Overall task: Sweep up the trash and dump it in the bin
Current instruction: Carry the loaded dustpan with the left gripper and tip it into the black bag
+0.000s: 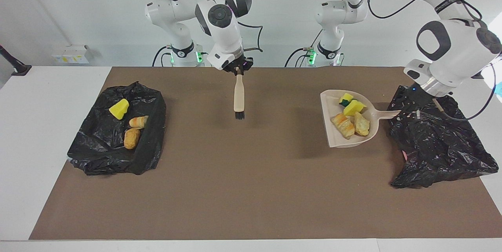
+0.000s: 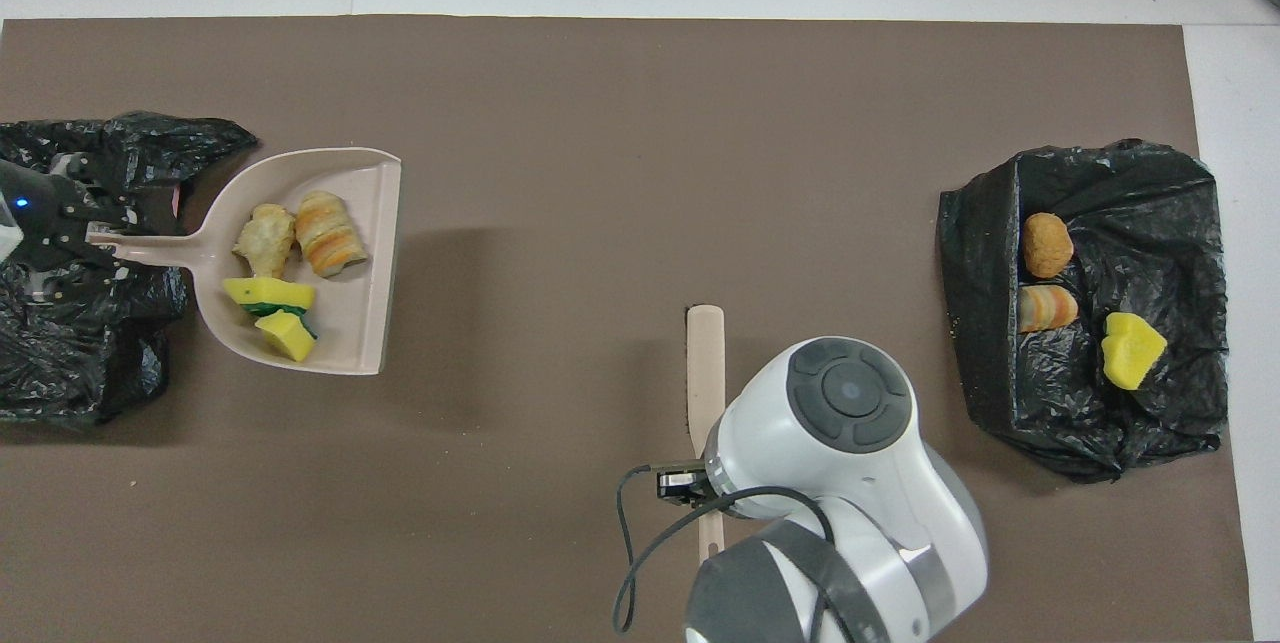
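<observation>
Beige brush (image 1: pixel 239 97) hangs from the right end effector (image 1: pixel 238 72), clenched on its handle, over the brown counter (image 1: pixel 251 189). The left end effector (image 1: pixel 406 111) grips the dustpan (image 1: pixel 333 138) handle; four scraps (image 1: pixel 350 115) lie in it. Three scraps (image 1: pixel 129 120) sit in the black bin (image 1: pixel 102 154) at the right arm's end.

Right claw (image 1: pixel 238 71) clamped, raised mid-table — left claw (image 1: pixel 408 107) clamped, raised too.

White table (image 1: pixel 47 134), brown mat (image 1: pixel 251 189) on it — two black bag-lined bins (image 1: pixel 117 134) (image 1: pixel 439 146) at the mat's ends.
</observation>
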You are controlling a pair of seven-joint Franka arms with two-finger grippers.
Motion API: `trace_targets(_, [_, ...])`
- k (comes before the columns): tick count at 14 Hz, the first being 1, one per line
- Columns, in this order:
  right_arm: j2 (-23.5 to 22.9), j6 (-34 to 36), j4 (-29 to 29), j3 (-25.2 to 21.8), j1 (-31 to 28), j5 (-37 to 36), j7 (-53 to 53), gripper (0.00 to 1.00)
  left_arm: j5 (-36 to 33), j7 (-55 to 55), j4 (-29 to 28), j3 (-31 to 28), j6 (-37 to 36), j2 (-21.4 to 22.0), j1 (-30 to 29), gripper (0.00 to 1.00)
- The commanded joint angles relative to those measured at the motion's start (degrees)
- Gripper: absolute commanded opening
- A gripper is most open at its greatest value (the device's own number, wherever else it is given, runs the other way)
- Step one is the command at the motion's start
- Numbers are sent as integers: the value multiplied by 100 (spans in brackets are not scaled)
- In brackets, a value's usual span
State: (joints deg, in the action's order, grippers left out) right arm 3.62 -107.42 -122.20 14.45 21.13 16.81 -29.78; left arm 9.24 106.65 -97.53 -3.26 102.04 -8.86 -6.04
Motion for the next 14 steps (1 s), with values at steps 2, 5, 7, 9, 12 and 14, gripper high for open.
trace_targets(2, [-414,-489,-146,5,452,77,-361,0,-281,1267,1041,45,-606,-555,-897,0])
trace_targets(5, [-520,-1078,-594,5,734,77,-520,0,-597,1824,1147,19,-379,-591,-1486,0])
trace_targets(7, [-494,-1053,-683,5,735,77,-484,0,-913,1754,1201,10,50,-617,-1654,0])
trace_targets(9, [-450,-1018,-761,5,744,77,-485,0,-1308,1509,1166,1,682,-652,-1733,0])
trace_targets(12, [-415,-1026,-841,5,753,68,-511,0,-2335,868,1113,1,1387,-670,-1725,0])
trace_targets(14, [-441,-1088,-911,5,875,77,-467,0,-3152,219,1113,10,1388,-705,-1611,0])
